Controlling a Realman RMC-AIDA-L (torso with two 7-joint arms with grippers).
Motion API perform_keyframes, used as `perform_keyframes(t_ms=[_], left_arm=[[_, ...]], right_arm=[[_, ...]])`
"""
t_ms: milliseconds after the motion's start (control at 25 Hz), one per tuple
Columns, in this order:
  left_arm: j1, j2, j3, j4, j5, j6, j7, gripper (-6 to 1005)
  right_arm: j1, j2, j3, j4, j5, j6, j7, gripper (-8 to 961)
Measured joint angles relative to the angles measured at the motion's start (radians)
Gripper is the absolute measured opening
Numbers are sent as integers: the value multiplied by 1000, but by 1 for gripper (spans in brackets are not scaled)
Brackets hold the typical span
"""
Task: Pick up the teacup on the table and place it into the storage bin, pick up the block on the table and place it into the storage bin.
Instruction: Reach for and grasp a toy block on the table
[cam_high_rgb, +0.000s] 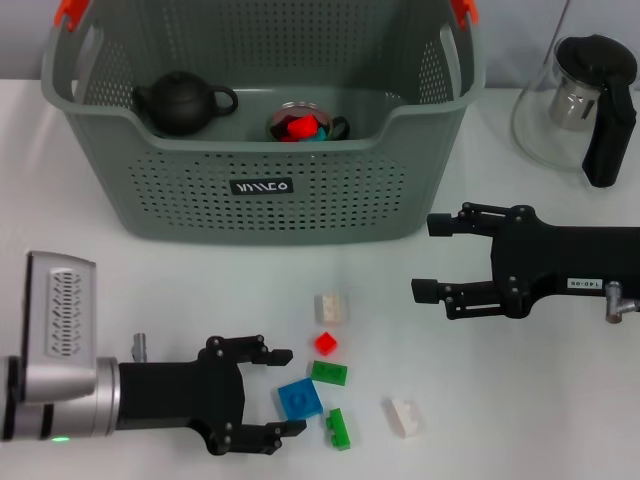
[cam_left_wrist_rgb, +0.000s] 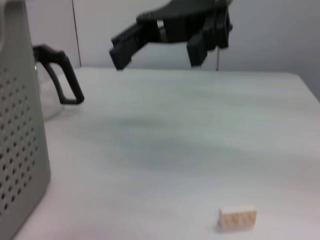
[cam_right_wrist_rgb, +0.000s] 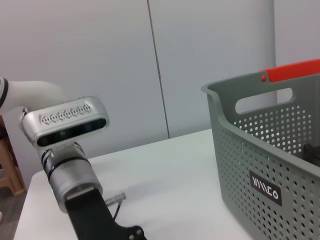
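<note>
The grey-green storage bin (cam_high_rgb: 262, 200) stands at the back of the table. Inside it lie a dark teapot (cam_high_rgb: 180, 103) and a glass teacup (cam_high_rgb: 303, 124) holding red and blue pieces. Loose blocks lie in front of the bin: cream (cam_high_rgb: 332, 307), red (cam_high_rgb: 326, 344), green (cam_high_rgb: 329, 373), blue (cam_high_rgb: 300, 399), another green (cam_high_rgb: 338, 428) and another cream (cam_high_rgb: 404, 417). My left gripper (cam_high_rgb: 286, 392) is open low over the table, with the blue block partly between its fingertips. At the right my right gripper (cam_high_rgb: 427, 257) is open and empty, in front of the bin's right corner.
A glass pitcher with a black lid and handle (cam_high_rgb: 580, 100) stands at the back right. The left wrist view shows the bin wall (cam_left_wrist_rgb: 20, 130), the pitcher handle (cam_left_wrist_rgb: 62, 80), the right gripper (cam_left_wrist_rgb: 160, 40) farther off and a cream block (cam_left_wrist_rgb: 237, 218).
</note>
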Motion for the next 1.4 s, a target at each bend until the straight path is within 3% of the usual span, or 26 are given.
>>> perform_keyframes(t_ms=[640,1400], left_arm=[[-22,-4,14,-55,-27,-114,49,746],[-27,-2,19,-74,-33,-120,51,683]], right_arm=[[-5,0,0,-1,0,2,0,911],[-7,0,2,-1,0,2,0,910]])
